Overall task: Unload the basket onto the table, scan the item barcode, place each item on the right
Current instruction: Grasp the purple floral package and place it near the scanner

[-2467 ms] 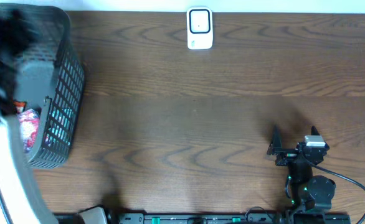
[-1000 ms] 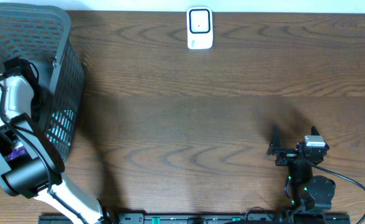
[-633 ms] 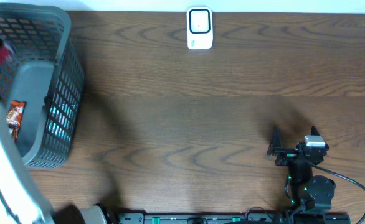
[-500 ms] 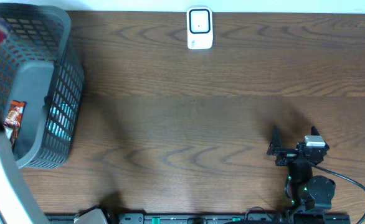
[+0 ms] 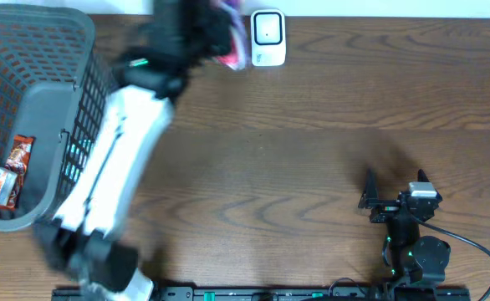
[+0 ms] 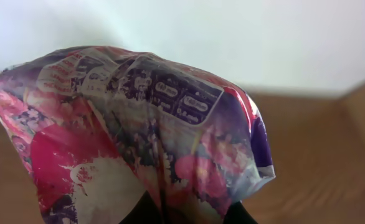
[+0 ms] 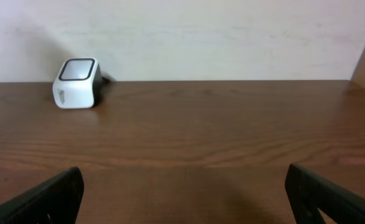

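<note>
Pink-and-purple glossy plastic packet (image 6: 145, 130) now hangs at the back edge of the brown wooden tabletop (image 5: 312, 150), just left of the white box-shaped barcode scanner (image 5: 267, 38). Half a second earlier it was over the grey mesh basket (image 5: 86, 100) at the left edge. Presentation to the scanner appears imminent. The packet is crumpled; no barcode shows. The left gripper (image 6: 185, 214) pinches its lower edge narrowly. The right gripper (image 5: 395, 173) stands wide and empty near the front right corner.

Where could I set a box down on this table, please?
Bare wood lies between the left arm and the right tool, and right of the scanner along the far edge. Crowded: beside the scanner, where the packet is held, and around the basket.
</note>
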{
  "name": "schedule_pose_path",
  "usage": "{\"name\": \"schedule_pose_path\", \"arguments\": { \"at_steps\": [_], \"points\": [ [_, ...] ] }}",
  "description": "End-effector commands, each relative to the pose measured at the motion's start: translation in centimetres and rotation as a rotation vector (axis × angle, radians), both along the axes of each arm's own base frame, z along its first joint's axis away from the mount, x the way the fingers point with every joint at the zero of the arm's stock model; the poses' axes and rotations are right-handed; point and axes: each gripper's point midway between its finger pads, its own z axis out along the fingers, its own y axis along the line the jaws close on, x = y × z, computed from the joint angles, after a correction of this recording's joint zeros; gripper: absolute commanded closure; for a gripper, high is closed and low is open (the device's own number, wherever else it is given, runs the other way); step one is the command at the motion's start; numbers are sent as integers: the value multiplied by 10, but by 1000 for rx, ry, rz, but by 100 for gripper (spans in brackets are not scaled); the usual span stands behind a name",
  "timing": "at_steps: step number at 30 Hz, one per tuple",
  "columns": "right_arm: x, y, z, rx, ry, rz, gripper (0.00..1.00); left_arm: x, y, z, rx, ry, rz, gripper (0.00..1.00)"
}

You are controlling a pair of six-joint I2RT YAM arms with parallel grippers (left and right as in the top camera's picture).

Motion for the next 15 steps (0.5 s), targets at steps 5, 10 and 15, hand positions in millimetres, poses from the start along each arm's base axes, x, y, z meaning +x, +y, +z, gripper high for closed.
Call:
{"name": "schedule_pose_path", "arguments": {
  "at_steps": [5, 10, 15],
  "points": [
    [0, -1, 0, -10, 0, -3, 1, 0, -54, -134, 110, 257, 11, 60],
    [0, -1, 0, -10, 0, -3, 1, 2, -54, -124, 101, 238, 10, 31],
    [0, -1, 0, -10, 0, -2, 1, 9, -25, -50, 53, 85, 53, 23]
  ]
}}
